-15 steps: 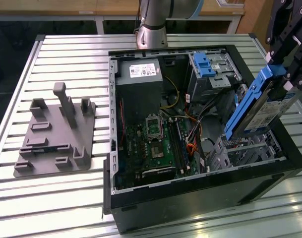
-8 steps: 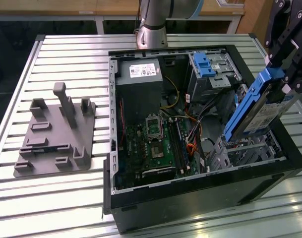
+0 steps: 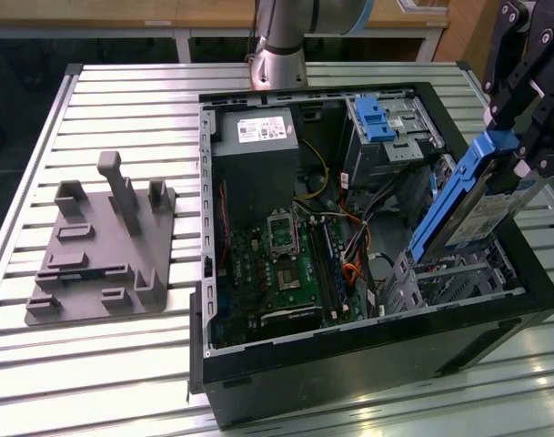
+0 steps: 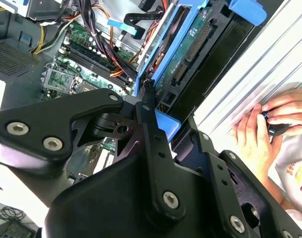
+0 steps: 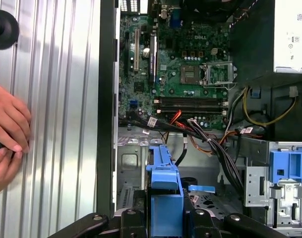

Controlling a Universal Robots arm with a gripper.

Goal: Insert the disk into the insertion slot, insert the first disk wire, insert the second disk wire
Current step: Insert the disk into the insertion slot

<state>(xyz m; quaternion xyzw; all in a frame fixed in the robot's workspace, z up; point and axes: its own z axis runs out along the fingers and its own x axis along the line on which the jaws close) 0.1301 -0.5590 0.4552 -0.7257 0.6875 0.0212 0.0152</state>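
Note:
The disk (image 3: pixel 484 208), a silver drive in a bright blue carrier, hangs steeply tilted over the open computer case. My gripper (image 3: pixel 516 137) is shut on its upper end. Its lower end reaches down to the insertion slot (image 3: pixel 445 278), a grey perforated metal bay at the case's near corner on the exterior view's right. In the first wrist view the blue carrier (image 5: pixel 163 191) sits between my black fingers (image 5: pixel 128 220), above the bay (image 5: pixel 130 166). The second wrist view shows the disk (image 4: pixel 183 54) edge-on beyond the gripper (image 4: pixel 158 119). Loose black and orange cables (image 5: pixel 200 136) lie beside the bay.
A taller silver cage with a blue tab (image 3: pixel 377 118) stands at the case's far side, and a power supply (image 3: pixel 254 159) is next to the motherboard (image 3: pixel 281 273). A grey fixture plate (image 3: pixel 104 246) lies on the slatted table. A person's hand (image 5: pixel 7 131) rests beside the case.

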